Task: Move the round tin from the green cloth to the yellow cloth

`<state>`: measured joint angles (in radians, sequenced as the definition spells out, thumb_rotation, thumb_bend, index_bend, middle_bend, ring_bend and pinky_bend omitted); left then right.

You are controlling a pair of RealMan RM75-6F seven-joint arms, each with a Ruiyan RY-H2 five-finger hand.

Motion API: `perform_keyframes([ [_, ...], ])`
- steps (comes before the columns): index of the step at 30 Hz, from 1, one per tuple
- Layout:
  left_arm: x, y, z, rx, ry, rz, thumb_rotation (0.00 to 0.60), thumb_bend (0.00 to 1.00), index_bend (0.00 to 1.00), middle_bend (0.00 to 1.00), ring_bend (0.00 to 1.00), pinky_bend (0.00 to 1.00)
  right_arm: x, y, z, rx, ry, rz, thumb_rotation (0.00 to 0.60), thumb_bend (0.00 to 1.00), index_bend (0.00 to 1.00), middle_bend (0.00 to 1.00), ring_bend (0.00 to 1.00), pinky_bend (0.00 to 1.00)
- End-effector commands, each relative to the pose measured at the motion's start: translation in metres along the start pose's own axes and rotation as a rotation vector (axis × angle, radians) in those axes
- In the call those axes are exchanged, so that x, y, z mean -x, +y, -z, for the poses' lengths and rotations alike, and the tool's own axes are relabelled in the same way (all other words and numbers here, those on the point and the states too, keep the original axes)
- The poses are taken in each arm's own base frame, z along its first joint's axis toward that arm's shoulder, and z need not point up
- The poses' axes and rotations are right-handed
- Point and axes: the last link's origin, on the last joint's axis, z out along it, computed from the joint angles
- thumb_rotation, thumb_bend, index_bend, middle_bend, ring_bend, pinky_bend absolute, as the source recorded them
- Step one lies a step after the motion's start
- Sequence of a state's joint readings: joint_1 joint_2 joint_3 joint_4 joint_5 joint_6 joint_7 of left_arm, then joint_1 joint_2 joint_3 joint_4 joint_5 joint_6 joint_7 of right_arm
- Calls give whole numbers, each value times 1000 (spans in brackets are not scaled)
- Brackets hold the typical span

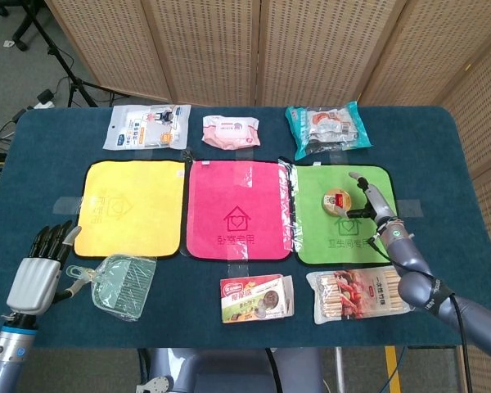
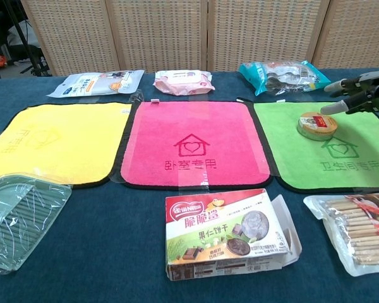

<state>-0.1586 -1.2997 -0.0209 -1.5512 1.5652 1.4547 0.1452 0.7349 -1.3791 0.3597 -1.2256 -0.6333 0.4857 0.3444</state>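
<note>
The round tin [image 1: 337, 201] [image 2: 316, 124], cream with a red and gold lid, sits on the green cloth [image 1: 319, 237] [image 2: 360, 170] near its middle. My right hand [image 1: 371, 201] [image 2: 360, 96] hovers just right of the tin, fingers spread toward it, holding nothing. The yellow cloth [image 1: 131, 205] [image 2: 50, 142] lies at the left with nothing on it. My left hand [image 1: 41, 266] rests open near the table's front left corner, seen only in the head view.
A pink cloth [image 1: 239, 209] lies between the other two. A green dustpan [image 1: 123, 282], a biscuit box [image 1: 258, 299] and a snack packet [image 1: 356, 293] line the front. Several packets [image 1: 231, 131] sit along the back edge.
</note>
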Motion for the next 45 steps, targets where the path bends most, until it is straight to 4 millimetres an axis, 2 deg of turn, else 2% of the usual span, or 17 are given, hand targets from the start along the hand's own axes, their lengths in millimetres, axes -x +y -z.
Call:
perform_keyframes([
  [1, 0, 0, 0, 2, -1, 1, 600, 175, 0, 0, 0, 0, 2, 3, -1, 12, -7, -4, 600, 337, 11, 0, 0, 23],
  [15, 0, 2, 1, 14, 1, 14, 600, 175, 0, 0, 0, 0, 10, 5, 5, 10, -31, -6, 600, 337, 11, 0, 0, 23],
  [30, -2, 1, 1, 12, 6, 26, 600, 175, 0, 0, 0, 0, 45, -13, 10, -23, -111, -7, 600, 337, 11, 0, 0, 23],
  [45, -2, 0, 1, 14, 6, 34, 600, 176, 0, 0, 0, 0, 62, -22, 17, -35, -132, -7, 600, 337, 11, 0, 0, 23],
])
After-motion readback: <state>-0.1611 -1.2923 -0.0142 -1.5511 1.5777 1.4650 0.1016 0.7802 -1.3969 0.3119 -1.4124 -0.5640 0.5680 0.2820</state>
